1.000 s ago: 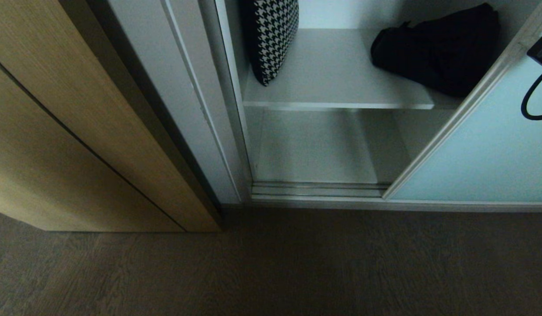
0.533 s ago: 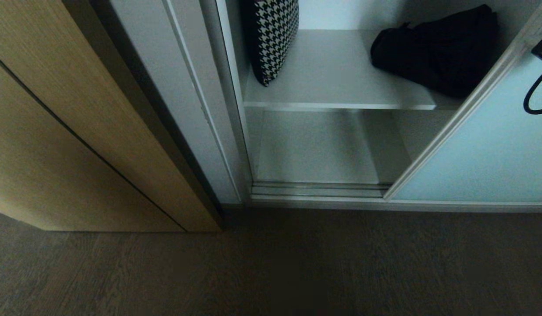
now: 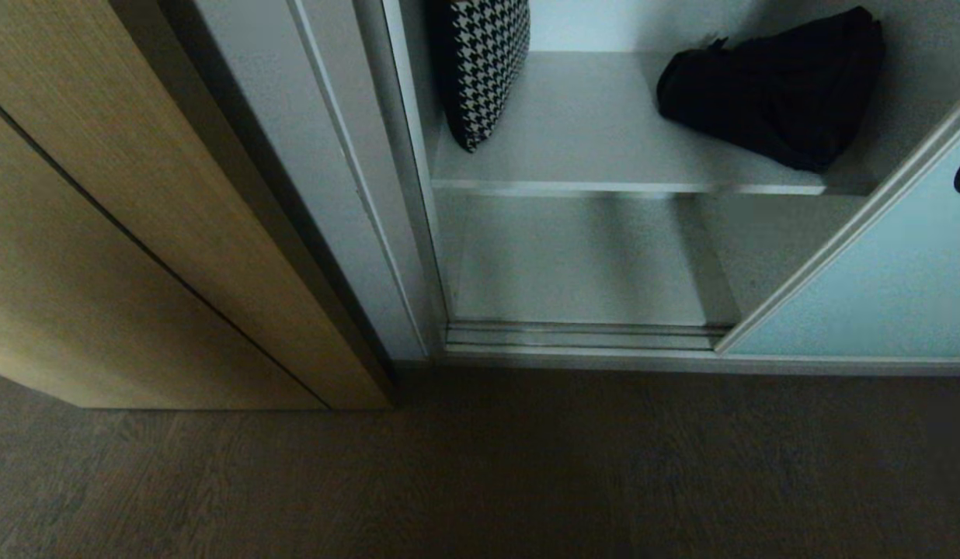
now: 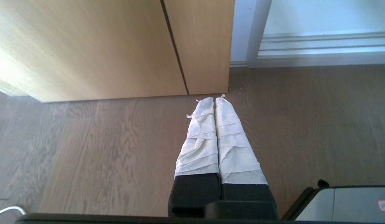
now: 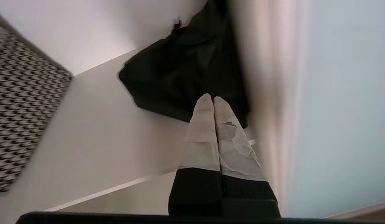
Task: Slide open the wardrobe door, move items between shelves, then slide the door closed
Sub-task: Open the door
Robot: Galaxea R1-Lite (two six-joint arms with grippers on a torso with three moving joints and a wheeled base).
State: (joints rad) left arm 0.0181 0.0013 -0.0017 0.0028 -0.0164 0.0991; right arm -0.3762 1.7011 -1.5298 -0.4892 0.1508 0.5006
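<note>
head view: houndstooth cushion (image 3: pixel 480 66) beside black bag (image 3: pixel 767 85)

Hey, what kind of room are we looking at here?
Probably a bedroom or closet area: a built-in wardrobe with a sliding glass door, shelves holding a houndstooth cushion and black bag, wood floor.

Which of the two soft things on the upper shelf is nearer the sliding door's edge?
The plain black bag, at the right end of the shelf beside the glass door. The houndstooth cushion leans at the left end.
</note>
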